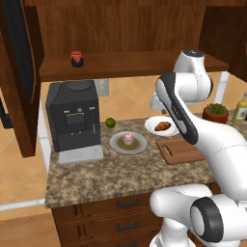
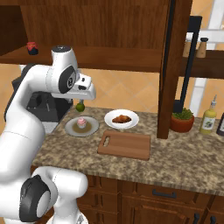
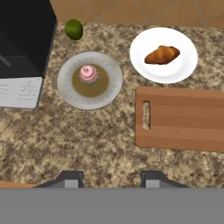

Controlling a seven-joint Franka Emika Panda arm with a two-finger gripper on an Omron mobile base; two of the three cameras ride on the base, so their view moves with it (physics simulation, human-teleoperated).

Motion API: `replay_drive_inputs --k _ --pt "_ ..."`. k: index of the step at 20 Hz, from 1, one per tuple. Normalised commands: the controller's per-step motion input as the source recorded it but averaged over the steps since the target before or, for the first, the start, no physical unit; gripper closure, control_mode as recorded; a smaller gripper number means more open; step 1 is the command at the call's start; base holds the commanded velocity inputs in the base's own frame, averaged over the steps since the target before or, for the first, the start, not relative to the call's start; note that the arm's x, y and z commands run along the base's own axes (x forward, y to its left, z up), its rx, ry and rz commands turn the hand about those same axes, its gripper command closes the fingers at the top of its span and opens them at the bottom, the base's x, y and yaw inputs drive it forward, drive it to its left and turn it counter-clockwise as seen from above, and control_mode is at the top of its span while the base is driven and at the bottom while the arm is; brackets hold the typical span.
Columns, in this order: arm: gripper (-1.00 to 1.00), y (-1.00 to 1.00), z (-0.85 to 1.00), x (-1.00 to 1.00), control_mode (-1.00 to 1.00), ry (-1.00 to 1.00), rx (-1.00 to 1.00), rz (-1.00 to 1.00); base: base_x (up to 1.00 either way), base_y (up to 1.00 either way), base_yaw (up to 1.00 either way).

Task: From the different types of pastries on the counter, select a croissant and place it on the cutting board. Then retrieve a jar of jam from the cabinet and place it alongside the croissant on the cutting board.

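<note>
arm raised, pincer [image 3: 111,177] parted, empty

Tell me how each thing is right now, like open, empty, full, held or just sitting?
claw: open, holding nothing
croissant: lying on the white plate
cupcake: upright on the grey plate
cutting board: flat, bare
jar of jam: lid on, on the shelf
cabinet: doors open

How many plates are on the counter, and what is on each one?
2. The round grey plate holds the cupcake, near the coffee machine. The white plate, beside the cutting board, holds the croissant.
</note>
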Motion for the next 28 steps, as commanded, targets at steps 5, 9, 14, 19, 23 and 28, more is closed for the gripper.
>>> replay_drive_inputs --k 5,9,14,19,23,28 --pt "-1.0 0.01 0.0 -0.27 -1.0 0.0 0.0 -0.02 0.0 0.0 0.0" --pt "-1.0 0.02 0.14 -0.26 -1.0 0.0 0.04 -0.08 0.0 0.0 0.0" --pt "-1.0 0.19 0.4 -0.02 -1.0 0.0 0.09 -0.11 0.0 0.0 0.0" --pt "-1.0 0.35 0.27 0.0 -1.0 0.0 0.03 -0.09 0.0 0.0 0.0" --pt "-1.0 0.49 0.39 0.0 -1.0 -0.01 0.01 -0.04 0.0 0.0 0.0" --pt "-1.0 0.62 0.54 0.0 -1.0 -0.01 0.06 0.0 0.0 0.0 0.0"
